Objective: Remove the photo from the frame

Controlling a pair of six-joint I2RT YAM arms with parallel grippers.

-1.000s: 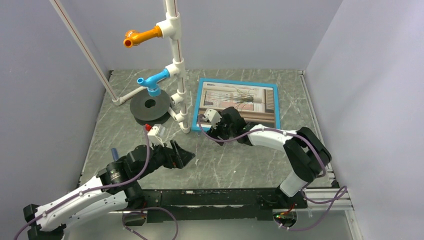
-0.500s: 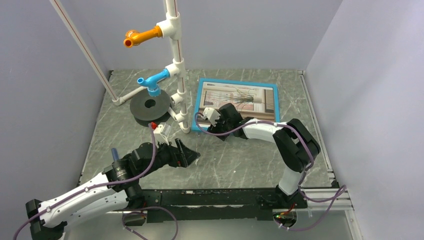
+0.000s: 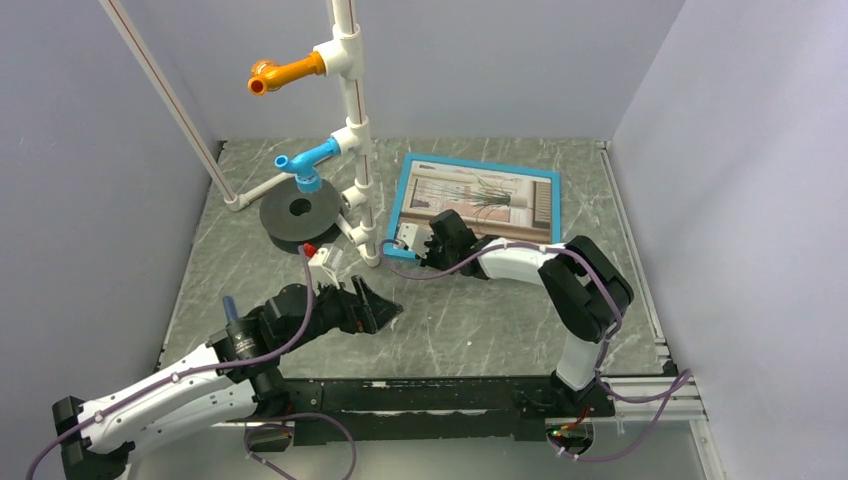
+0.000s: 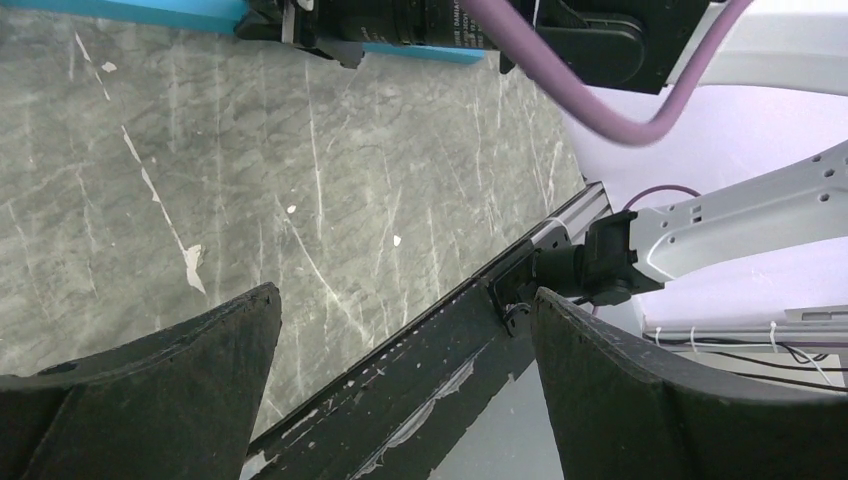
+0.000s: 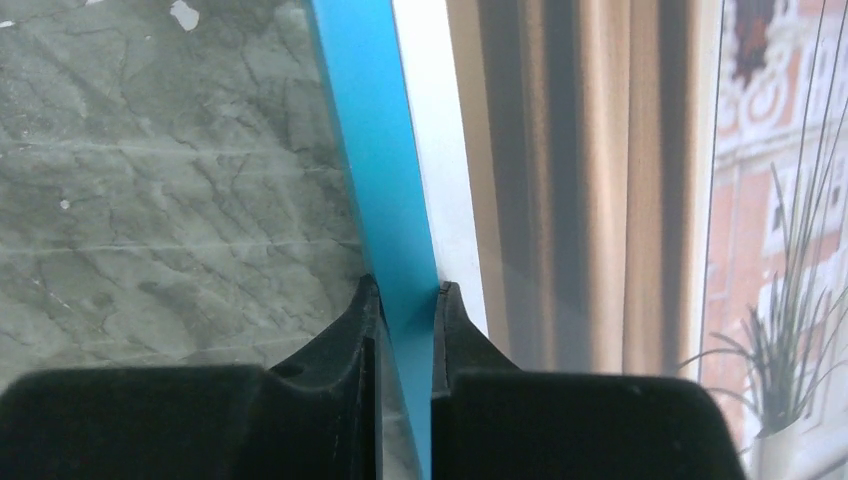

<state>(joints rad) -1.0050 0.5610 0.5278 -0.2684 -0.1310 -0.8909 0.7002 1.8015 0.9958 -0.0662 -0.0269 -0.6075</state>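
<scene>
- left gripper [image 3: 376, 311] at near left, well above table [image 3: 470, 320], jaws wide apart, nothing between them
- white pipe stand [image 3: 352, 130] behind it, with orange and blue fittings, dark disc [image 3: 297, 212] at its foot
- right gripper [image 5: 403, 292] closed on blue border of frame [image 3: 480, 164] toward its near-left corner, one finger on each side of border
- frame sits just right of stand, far half of table, cannot tell if gripped edge is lifted
- photo [image 3: 500, 205] inside frame, plant and bands facing up
</scene>
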